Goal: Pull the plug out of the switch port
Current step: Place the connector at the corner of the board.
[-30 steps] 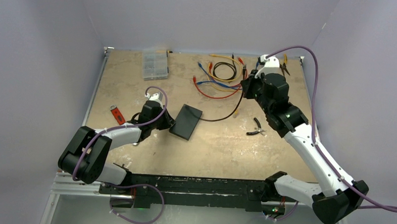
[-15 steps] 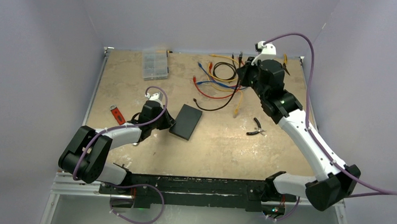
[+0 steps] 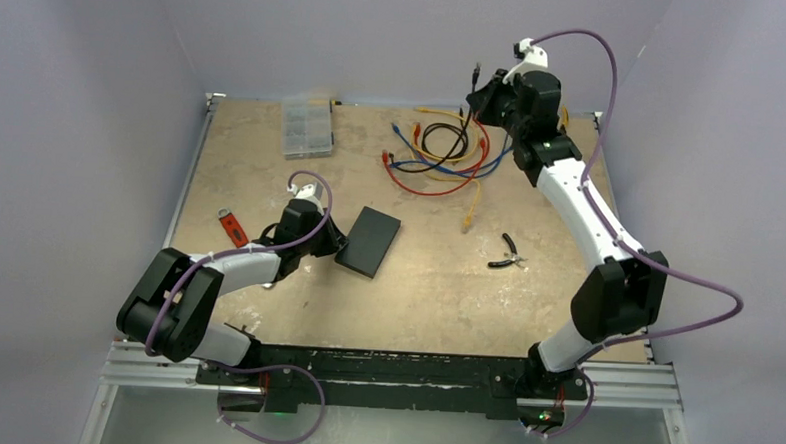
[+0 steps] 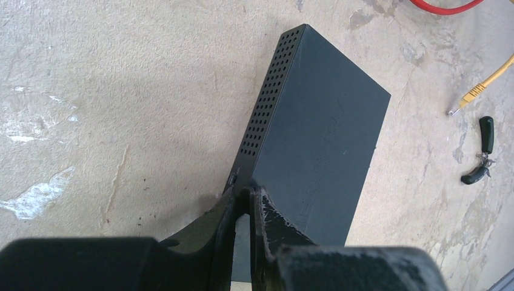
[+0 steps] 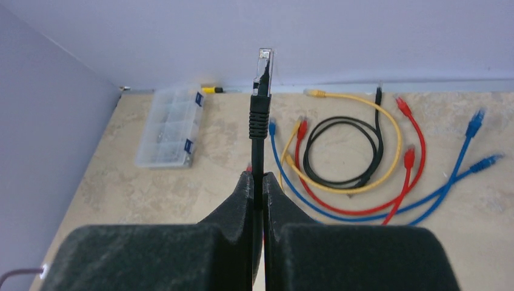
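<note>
Plug, clear plastic on a black cable, is shown closely only from the right wrist, the cable pinched by the right hand; the left hand, nearly pressed together, touches the flat matte-black switch.

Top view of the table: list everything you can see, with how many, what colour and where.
table: one, tan, under everything
switch: one, black, left of centre
plastic box: one, clear, far left
red tool: one, red, near the left edge
pliers: one, black handles, right of centre
loose cables: several, blue, red, yellow and black, piled at the far side
black cable: one, black, lifted over the pile, its plug free in the air
left gripper: one, black, shut on the switch's near corner
right gripper: one, black, shut on the black cable
</note>
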You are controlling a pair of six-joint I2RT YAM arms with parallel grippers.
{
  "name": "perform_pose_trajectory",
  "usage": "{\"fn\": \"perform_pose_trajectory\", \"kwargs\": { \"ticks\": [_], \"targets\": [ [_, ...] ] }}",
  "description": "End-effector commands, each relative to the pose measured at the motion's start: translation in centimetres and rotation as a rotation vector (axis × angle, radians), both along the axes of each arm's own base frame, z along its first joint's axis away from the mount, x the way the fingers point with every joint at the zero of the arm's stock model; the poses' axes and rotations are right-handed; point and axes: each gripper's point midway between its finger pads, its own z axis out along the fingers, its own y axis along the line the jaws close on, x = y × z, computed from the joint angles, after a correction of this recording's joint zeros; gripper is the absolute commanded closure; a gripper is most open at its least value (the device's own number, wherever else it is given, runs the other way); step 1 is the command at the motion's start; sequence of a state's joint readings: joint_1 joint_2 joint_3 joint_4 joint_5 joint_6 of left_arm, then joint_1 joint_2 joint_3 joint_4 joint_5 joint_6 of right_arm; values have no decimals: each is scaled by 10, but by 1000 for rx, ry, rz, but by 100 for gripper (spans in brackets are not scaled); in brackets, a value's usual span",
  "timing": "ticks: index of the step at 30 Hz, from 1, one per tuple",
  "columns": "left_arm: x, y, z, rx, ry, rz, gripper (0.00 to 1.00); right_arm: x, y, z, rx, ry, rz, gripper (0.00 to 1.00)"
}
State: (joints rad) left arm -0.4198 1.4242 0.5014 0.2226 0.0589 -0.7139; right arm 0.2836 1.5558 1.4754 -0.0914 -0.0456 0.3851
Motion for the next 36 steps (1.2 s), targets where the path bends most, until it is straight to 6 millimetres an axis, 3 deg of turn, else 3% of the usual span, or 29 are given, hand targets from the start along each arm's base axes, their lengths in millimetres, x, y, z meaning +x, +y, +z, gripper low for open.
{"fn": "perform_pose_trajectory", "kwargs": {
  "ticks": [1, 7, 14, 19, 23, 27, 36],
  "targets": [
    [-65, 29, -65, 160, 272, -42, 93, 30, 4, 31, 80, -87, 36, 100],
    [-65, 29, -65, 160, 273, -42, 94, 65, -23, -21, 93, -3, -21, 100],
    [-64, 29, -66, 160, 274, -44, 94, 74, -42, -103, 136, 148, -5, 100],
    [-65, 29, -66, 160, 276, -46, 93, 76, -50, -141, 160, 218, -6, 100],
    [-64, 28, -65, 158, 273, -45, 93, 77, -59, -157, 169, 243, -26, 99],
    [-64, 28, -64, 158, 268, -47, 93, 78, -72, -163, 179, 254, -52, 71],
    [-61, 26, -56, 145, 240, -57, 88, 71, -83, -149, 148, 215, -64, 38]
  ]
}}
